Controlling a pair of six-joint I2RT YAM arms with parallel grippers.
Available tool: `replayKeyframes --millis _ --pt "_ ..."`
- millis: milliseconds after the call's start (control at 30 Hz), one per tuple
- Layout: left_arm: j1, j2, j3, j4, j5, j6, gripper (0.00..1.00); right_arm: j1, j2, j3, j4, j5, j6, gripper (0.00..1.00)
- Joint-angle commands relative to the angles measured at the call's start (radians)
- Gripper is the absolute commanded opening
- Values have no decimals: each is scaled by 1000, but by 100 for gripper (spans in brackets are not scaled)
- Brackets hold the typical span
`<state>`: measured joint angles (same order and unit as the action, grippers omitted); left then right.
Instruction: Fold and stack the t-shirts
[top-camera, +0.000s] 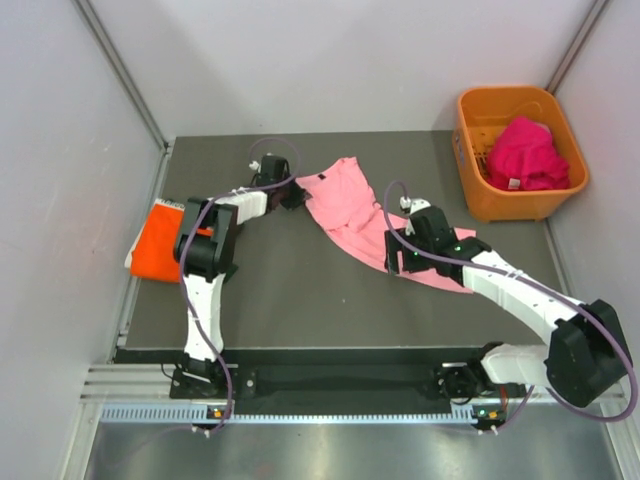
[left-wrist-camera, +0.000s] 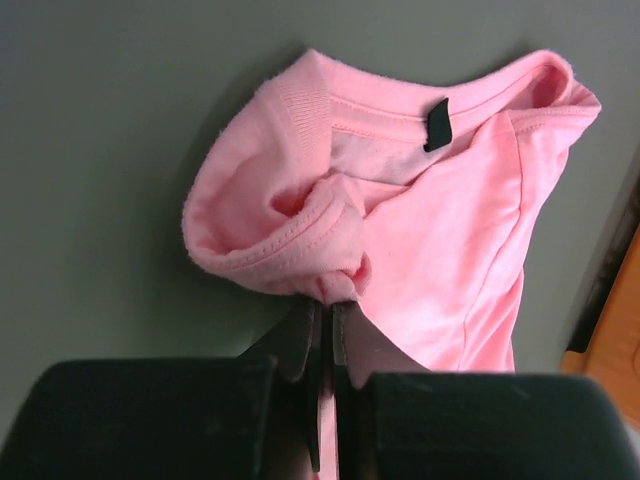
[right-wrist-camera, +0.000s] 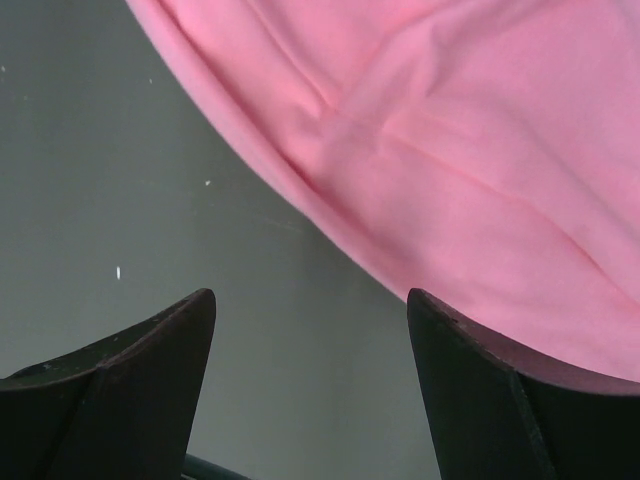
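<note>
Nearest the overhead camera, the left arm (top-camera: 200, 290) and right arm (top-camera: 520, 295) rise from the near edge of the dark tabletop (top-camera: 300, 310). The left fingers (top-camera: 290, 192) sit at the far, collar end of the light pink t-shirt (top-camera: 345, 205), which lies slantwise across the middle. The right fingers (top-camera: 395, 262) hang over its near edge. A folded orange t-shirt (top-camera: 158, 240) lies at the tabletop's left edge. Magenta t-shirts (top-camera: 525, 155) are heaped in the orange basket (top-camera: 478, 130) at the far right corner. From the left wrist, the left fingers (left-wrist-camera: 298, 340) are pressed together, pinching a bunched fold of the pink t-shirt (left-wrist-camera: 450, 230) just below the collar, where a black label (left-wrist-camera: 437, 122) shows. From the right wrist, the right fingers (right-wrist-camera: 150, 390) stand spread above the tabletop (right-wrist-camera: 100, 150), gripping nothing. The pink t-shirt (right-wrist-camera: 450, 150) fills the upper right, and its edge runs past the right-hand finger.
</note>
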<state>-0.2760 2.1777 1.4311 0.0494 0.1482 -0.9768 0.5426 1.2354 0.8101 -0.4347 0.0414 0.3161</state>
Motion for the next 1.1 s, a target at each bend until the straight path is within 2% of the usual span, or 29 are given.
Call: replayKeyframes --millis 0,267,400,600,900,1000,1033,1067 --pt "40 94 154 -167 2 85 0 33 -24 -25 28 12 17 78" --pt "124 194 324 -230 59 90 0 94 -16 -101 10 54 70 78" --pt "187 281 466 -267 91 92 0 138 -27 -100 -18 78 81 76" --pt "221 389 629 -301 152 87 0 194 18 -77 -53 161 98 72" --pt "222 415 650 -264 168 72 0 234 177 18 -53 248 48 62" --pt "224 415 651 -257 177 72 0 235 237 58 -64 284 32 55" --pt "224 416 652 -255 180 70 0 235 272 69 -68 307 31 49" --pt "224 413 652 -252 186 70 0 235 301 89 -87 320 35 46"
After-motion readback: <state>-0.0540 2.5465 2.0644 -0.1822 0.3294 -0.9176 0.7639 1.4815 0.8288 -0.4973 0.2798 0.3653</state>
